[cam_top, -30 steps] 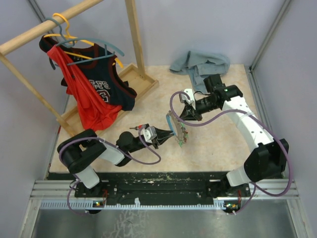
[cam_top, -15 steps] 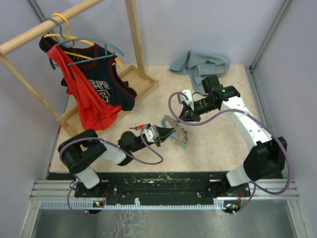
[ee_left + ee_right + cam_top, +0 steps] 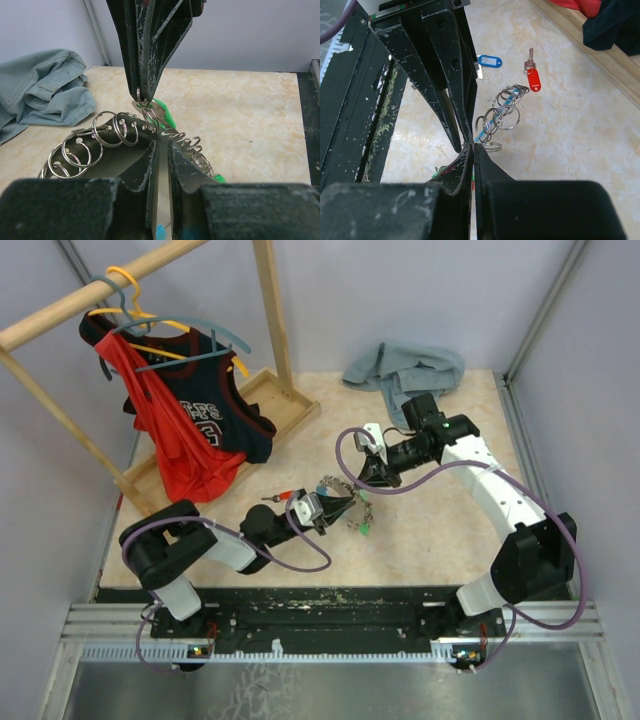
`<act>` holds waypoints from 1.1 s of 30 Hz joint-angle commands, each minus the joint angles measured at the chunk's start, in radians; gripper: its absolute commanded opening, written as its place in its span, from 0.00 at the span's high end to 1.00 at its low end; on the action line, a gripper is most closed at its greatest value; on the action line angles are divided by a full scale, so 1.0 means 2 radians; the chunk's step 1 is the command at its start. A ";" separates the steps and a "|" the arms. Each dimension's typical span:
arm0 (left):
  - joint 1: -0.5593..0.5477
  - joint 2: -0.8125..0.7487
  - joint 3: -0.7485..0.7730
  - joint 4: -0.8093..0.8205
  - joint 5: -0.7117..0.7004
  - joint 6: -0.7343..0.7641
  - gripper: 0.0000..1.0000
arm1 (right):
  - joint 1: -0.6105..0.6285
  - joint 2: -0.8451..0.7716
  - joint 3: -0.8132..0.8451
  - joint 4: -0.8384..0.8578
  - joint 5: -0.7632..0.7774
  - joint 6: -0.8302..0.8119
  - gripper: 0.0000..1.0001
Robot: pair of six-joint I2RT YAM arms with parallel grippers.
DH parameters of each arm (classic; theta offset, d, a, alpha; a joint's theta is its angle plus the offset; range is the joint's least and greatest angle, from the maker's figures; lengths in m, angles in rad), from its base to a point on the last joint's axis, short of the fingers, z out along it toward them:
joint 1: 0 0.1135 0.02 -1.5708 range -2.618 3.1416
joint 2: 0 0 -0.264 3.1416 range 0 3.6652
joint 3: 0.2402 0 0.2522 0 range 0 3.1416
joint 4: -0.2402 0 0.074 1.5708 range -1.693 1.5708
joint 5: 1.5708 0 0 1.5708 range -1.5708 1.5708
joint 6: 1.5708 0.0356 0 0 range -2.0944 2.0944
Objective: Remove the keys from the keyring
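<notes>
Overhead view: a jersey [image 3: 215, 430] lettered "ARS" and "6" hangs at left; at centre, the left gripper [image 3: 345, 504] and right gripper [image 3: 362, 483] stand tip to tip. Wrist views alone resolve the grips: left fingers [image 3: 142, 170] pressed onto the keyring [image 3: 121, 129], right fingers [image 3: 145, 45] pinching its coiled rings. The right wrist adds a red-tagged key [image 3: 532, 80] loose on the table [image 3: 580, 130]

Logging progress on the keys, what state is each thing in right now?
Left gripper: shut on keyring.
Right gripper: shut on keyring.
Keyring: held between both grippers.
Red key: off the ring, on the table.
Blue tag: off the ring, on the table.
Green tag: on the ring.
Jersey: hanging.
</notes>
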 commanded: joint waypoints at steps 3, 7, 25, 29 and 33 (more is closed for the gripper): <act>-0.005 0.000 0.008 0.137 -0.030 0.005 0.82 | 0.006 -0.002 -0.001 0.027 -0.022 0.007 1.00; -0.005 0.001 0.008 0.137 -0.042 0.005 0.81 | 0.009 0.000 -0.004 0.035 -0.017 0.015 1.00; -0.006 -0.002 0.006 0.137 -0.061 0.002 0.79 | 0.016 0.000 -0.010 0.062 -0.002 0.045 1.00; -0.006 -0.003 0.007 0.137 -0.061 0.001 0.79 | 0.017 0.001 -0.010 0.063 -0.001 0.046 1.00; -0.006 -0.003 0.007 0.137 -0.057 0.000 0.79 | 0.018 0.002 -0.011 0.065 0.000 0.048 1.00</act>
